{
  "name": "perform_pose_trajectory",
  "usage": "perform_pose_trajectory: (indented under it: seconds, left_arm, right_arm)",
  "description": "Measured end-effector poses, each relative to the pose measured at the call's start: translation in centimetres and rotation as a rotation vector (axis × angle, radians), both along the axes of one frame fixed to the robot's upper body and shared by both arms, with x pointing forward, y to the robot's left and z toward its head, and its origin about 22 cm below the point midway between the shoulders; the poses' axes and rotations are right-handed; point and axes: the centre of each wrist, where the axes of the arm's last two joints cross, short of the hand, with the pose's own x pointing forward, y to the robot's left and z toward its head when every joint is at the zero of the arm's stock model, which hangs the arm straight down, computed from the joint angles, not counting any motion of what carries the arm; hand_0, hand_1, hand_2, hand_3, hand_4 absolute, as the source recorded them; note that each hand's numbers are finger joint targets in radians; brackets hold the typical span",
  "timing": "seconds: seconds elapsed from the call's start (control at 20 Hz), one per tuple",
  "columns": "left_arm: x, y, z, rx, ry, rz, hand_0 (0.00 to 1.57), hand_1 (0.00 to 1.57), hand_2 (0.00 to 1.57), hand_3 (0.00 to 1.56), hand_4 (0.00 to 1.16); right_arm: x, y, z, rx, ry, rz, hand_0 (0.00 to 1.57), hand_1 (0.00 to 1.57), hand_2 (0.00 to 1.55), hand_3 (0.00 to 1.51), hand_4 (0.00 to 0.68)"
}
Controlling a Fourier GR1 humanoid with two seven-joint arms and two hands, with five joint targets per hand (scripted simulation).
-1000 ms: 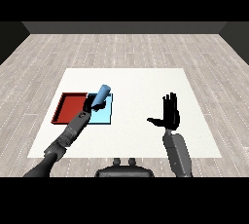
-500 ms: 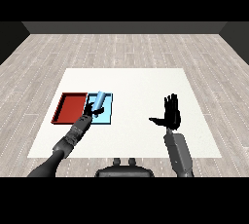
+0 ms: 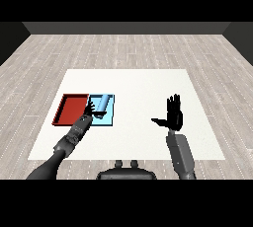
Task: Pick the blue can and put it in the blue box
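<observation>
The blue can (image 3: 102, 103) lies tilted inside the light blue tray (image 3: 109, 118), its top end pointing away from me. My left hand (image 3: 90, 109) sits at the can's lower left side, over the tray's left edge, with its fingers spread and no longer curled round the can. My right hand (image 3: 173, 118) is held upright over the white table at the right, fingers straight and thumb out, holding nothing.
The red tray (image 3: 71, 110) lies directly left of the blue tray, touching it, with nothing in it. The white table (image 3: 143, 88) stretches far behind and to the right of the trays.
My left hand has come down and back toward me with the can. The can now lies in the blue tray and the fingers have opened off it. The right hand has stayed still.
</observation>
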Motion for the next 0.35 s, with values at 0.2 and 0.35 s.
perform_pose_trajectory:
  seconds: [0.2, 0.35]
  left_arm:
    - [0.1, -0.3, 0.1, 0.011, -0.062, 0.022, 0.0, 0.0, 0.0, 0.0, 0.0]
    - [0.9, -0.5, 1.2, -0.032, -0.213, 0.0, 0.0, 0.0, 0.0, 0.0, 0.0]
  right_arm:
    - [0.3, 0.0, 0.3, 0.006, -0.01, 0.013, 0.0, 0.0, 0.0, 0.0, 0.0]
    - [0.1, -0.2, 0.1, -0.011, -0.009, 0.025, 0.0, 0.0, 0.0, 0.0, 0.0]
